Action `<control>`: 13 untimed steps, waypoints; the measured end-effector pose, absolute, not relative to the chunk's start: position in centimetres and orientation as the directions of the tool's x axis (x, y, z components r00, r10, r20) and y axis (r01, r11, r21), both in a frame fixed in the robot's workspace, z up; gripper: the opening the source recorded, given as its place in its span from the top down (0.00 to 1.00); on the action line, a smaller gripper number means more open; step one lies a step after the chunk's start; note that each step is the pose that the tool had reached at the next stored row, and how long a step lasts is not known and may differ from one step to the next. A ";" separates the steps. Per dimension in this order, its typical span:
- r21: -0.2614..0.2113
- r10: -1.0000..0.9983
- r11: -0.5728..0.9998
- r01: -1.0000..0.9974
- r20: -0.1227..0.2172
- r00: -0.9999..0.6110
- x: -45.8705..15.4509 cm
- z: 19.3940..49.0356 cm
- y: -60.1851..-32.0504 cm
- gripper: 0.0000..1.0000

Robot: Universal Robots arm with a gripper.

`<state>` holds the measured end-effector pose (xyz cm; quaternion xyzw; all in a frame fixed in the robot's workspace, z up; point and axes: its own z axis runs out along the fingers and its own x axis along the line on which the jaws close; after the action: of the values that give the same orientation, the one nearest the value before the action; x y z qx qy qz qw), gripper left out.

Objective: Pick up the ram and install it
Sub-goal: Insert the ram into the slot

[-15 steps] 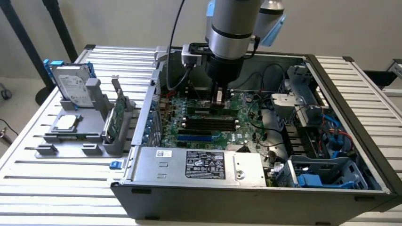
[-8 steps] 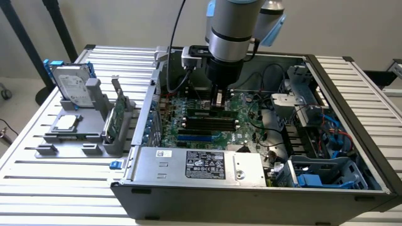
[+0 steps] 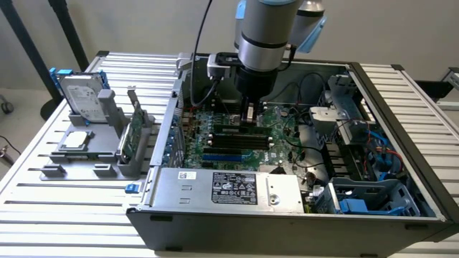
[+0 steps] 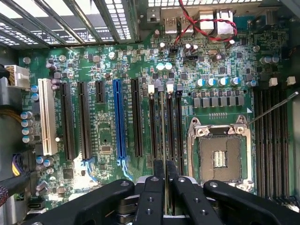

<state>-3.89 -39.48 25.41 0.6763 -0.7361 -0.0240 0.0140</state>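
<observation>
Gripper [image 4: 162, 169]: fingers nearly together, clamped on ram edge, low inside case over board.
Ram [image 3: 237, 128]: held upright between fingers, just above slot on motherboard; in wrist view seen edge-on as thin strip.
Slots [image 3: 240, 141]: black, parallel, just beside ram.
Motherboard [image 4: 103, 140]: green, blue slot [image 4: 117, 119] and white slot [image 4: 46, 115] near; CPU socket [image 4: 220, 157] open beside ram slots.
Case [image 3: 287, 226]: open, on slatted table.
Stand [image 3: 93, 161]: grey, on exterior view's left, with hard drive [image 3: 80, 99] and green card [image 3: 129, 137].
</observation>
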 end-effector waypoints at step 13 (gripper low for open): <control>0.054 -0.996 0.085 -0.995 0.002 -0.085 -3.9 24.5 -39.5 0.86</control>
<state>-3.92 -39.49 24.48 0.6762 -0.7362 -0.0192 0.0188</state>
